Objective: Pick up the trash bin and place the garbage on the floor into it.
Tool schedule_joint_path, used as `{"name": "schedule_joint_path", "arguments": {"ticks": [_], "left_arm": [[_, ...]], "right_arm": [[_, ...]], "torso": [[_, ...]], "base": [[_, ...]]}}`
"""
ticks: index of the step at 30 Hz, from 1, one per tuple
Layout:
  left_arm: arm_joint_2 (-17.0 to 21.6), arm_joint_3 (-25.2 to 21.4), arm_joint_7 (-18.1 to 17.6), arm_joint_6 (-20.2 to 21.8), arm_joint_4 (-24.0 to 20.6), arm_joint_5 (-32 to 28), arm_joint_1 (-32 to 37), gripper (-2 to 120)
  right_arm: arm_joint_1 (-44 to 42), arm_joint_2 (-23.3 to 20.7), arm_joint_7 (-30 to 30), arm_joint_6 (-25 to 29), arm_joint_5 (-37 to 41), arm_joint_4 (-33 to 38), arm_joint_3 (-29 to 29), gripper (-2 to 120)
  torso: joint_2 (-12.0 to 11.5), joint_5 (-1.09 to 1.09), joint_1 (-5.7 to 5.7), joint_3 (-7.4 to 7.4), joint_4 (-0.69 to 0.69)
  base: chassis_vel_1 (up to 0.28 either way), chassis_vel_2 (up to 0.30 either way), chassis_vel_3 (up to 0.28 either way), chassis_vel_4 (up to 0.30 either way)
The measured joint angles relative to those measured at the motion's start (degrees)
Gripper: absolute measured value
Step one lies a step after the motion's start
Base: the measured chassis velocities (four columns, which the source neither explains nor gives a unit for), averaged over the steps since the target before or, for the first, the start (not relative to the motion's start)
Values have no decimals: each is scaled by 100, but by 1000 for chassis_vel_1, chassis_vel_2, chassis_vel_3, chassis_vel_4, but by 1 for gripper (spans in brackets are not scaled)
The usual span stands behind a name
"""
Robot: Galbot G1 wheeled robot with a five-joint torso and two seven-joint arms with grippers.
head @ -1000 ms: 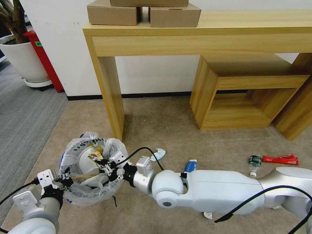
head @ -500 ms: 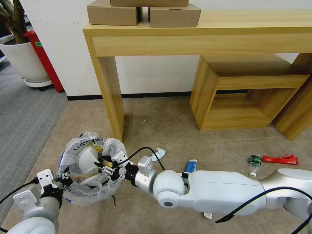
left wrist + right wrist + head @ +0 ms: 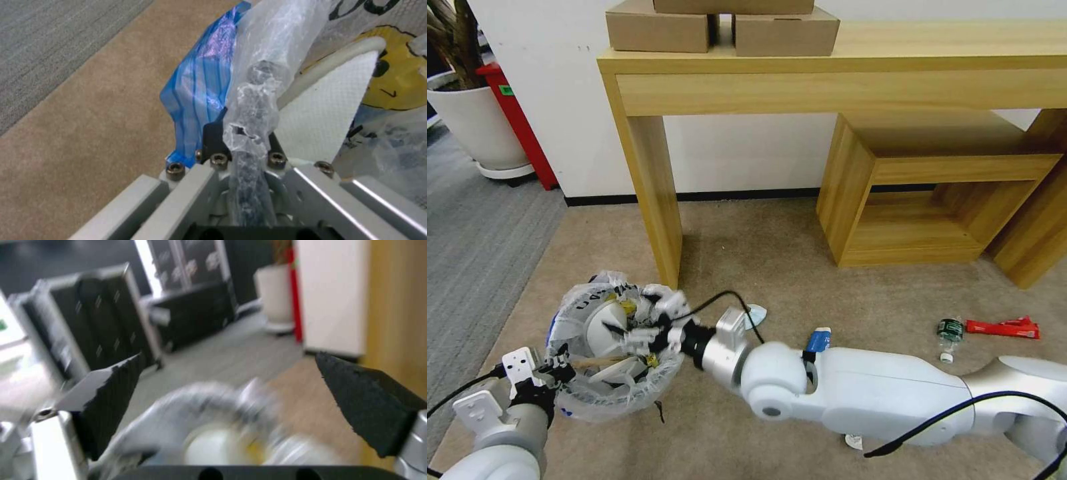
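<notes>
Over trash bin (image 3: pixel 602 373) mouth: right gripper (image 3: pixel 642 327), jaws apart.

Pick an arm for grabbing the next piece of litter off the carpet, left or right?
Right, likely. The right gripper is open and empty over the trash bin, and the green bottle and red packet lie on its side. The left gripper is clamped on the bin's rim.

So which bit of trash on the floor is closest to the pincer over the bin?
The little white-blue scrap, lying just beside the right pincer's wrist. The blue-white wrapper is farther right; the green bottle and red packet are farthest.
</notes>
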Motion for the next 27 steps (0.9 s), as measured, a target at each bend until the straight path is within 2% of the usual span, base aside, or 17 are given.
{"name": "schedule_joint_path", "arguments": {"ticks": [1,2,3,6,7,9,10,13,14,16,17,20,27], "left_arm": [[2,-1,0,1,0,0,0,0],[10,-2,0,5,0,1,-2,0],[10,-2,0,5,0,1,-2,0],[35,-1,0,17,2,6,-13,0],[35,-1,0,17,2,6,-13,0],[54,-10,3,28,-3,29,-20,0],[54,-10,3,28,-3,29,-20,0],[43,-31,13,34,-66,61,6,0],[43,-31,13,34,-66,61,6,0],[-18,-58,32,35,-114,101,50,0],[-18,-58,32,35,-114,101,50,0],[-134,-88,38,33,-183,189,96,0],[-171,-62,86,32,-214,276,123,0]], "right_arm": [[-41,-18,-15,5,-5,8,90,99],[-227,-96,-62,13,-23,39,455,100],[-227,-96,-62,13,-23,39,455,100],[-752,-326,-154,5,-67,138,1476,100],[-752,-326,-154,5,-67,138,1476,100],[-1225,-569,-215,3,-145,303,2482,100],[-1225,-569,-215,3,-145,303,2482,100],[-1755,-755,-246,-17,-318,468,3424,100],[-1755,-755,-246,-17,-318,468,3424,100],[-2042,-787,-248,-17,-469,543,3954,100],[-2042,-787,-248,-17,-469,543,3954,100],[-2489,-791,-244,-24,-683,659,4676,100],[-3292,-776,-235,-7,-1028,794,5547,100]], "torso": [[0,0,0,0,0],[0,0,0,0,-1],[0,0,0,0,-1],[0,1,0,0,-2],[0,1,0,0,-2],[0,1,1,0,-2],[0,1,1,0,-2],[0,1,0,0,-2],[0,1,0,0,-2],[0,1,0,-1,-3],[0,1,0,-1,-3],[0,0,0,-1,-1],[0,1,0,-1,-2]], "base": [[0,0,0,0],[0,0,0,0],[0,0,0,0],[0,0,0,0],[0,0,0,0],[0,0,0,0],[0,0,0,0],[0,0,0,0],[0,0,0,0],[0,0,0,0],[0,0,0,0],[0,0,0,0],[0,0,0,0]]}}
